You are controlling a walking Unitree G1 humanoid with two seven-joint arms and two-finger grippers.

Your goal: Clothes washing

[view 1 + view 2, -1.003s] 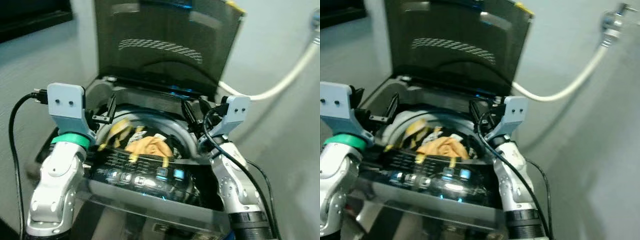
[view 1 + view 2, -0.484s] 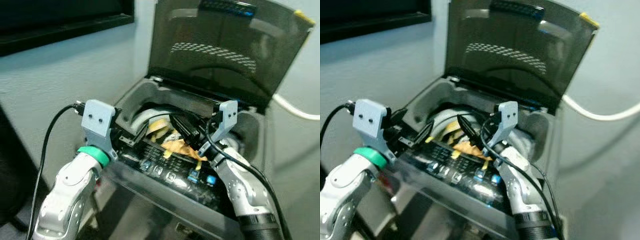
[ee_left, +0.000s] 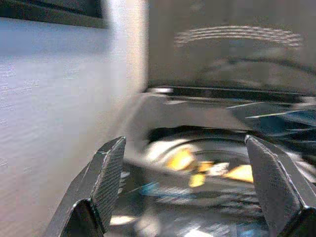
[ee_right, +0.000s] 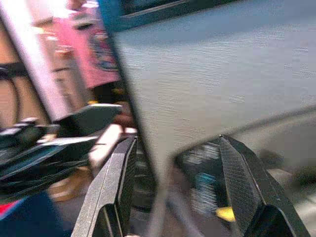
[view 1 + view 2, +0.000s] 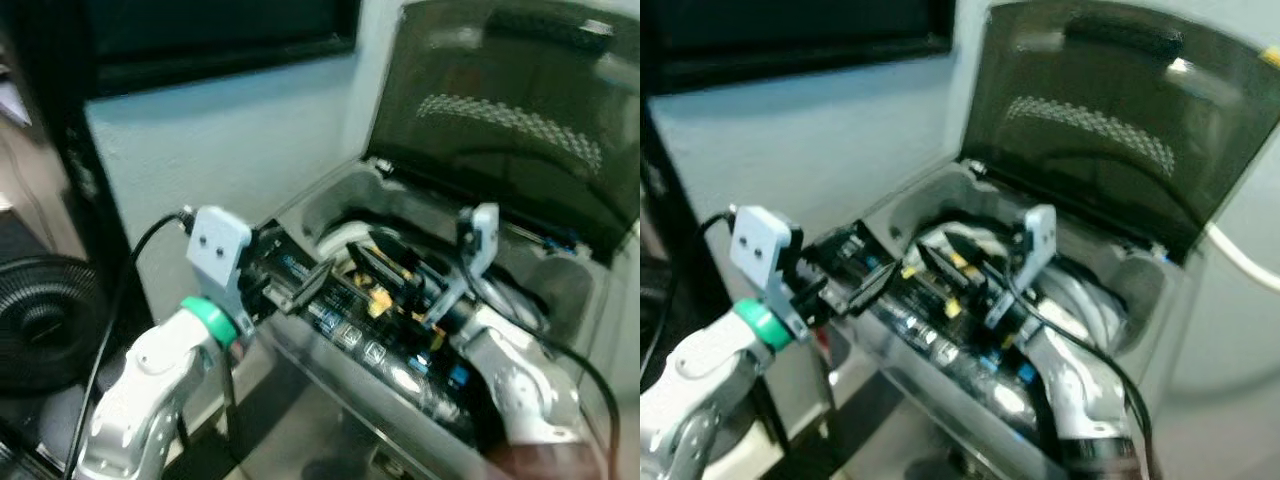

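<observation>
Both grippers hover over the top-loading washing machine [image 5: 540, 300], lid [image 5: 510, 120] raised. The left gripper [image 3: 190, 190] is spread wide and holds nothing — so is the right gripper [image 4: 177, 185]. Yellow clothes [image 3: 180, 160] lie in the drum.

Dark smoky lid [image 5: 510, 120] with a white dotted band; yellow and orange clothes [image 3: 207, 170], blurred, perhaps striped; pale blue-grey wall [image 5: 220, 150]; green wrist ring [image 5: 215, 318].

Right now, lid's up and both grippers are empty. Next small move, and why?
Probably turn further left, away from the washer. Both grippers are open and empty, and the lid stands raised, so more clothes can be fetched.
</observation>
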